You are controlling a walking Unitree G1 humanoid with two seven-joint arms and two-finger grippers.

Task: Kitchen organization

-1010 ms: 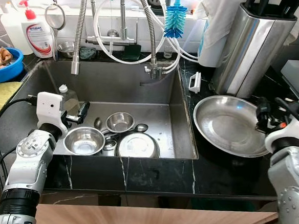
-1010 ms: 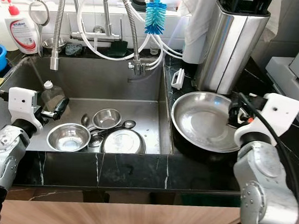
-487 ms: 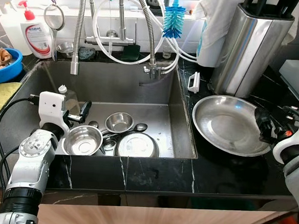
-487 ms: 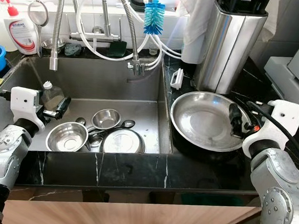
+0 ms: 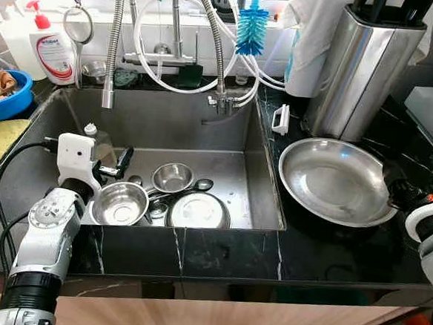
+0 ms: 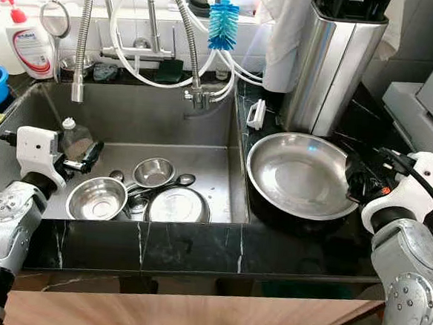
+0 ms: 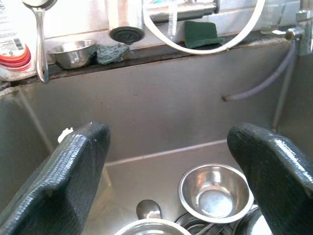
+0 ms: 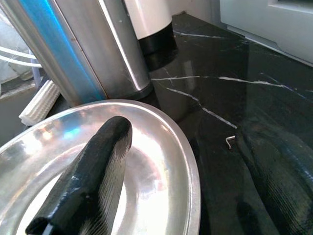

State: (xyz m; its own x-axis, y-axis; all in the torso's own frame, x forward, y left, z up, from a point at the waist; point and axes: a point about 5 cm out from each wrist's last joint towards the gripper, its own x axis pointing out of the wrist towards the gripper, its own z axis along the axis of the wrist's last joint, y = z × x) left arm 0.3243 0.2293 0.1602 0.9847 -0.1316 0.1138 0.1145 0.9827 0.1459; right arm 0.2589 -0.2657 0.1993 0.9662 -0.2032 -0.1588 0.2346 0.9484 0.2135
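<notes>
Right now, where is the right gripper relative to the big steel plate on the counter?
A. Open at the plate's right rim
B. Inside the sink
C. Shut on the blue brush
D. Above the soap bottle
A: the right gripper sits open at the steel plate rim, one finger over it.

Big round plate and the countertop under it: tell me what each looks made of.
The plate looks like polished stainless steel: silvery, mirror-bright, reflecting light. The countertop looks like polished black stone, perhaps marble, judging by its thin white veins and glossy reflections; a stone-look surface can't be ruled out.
</notes>
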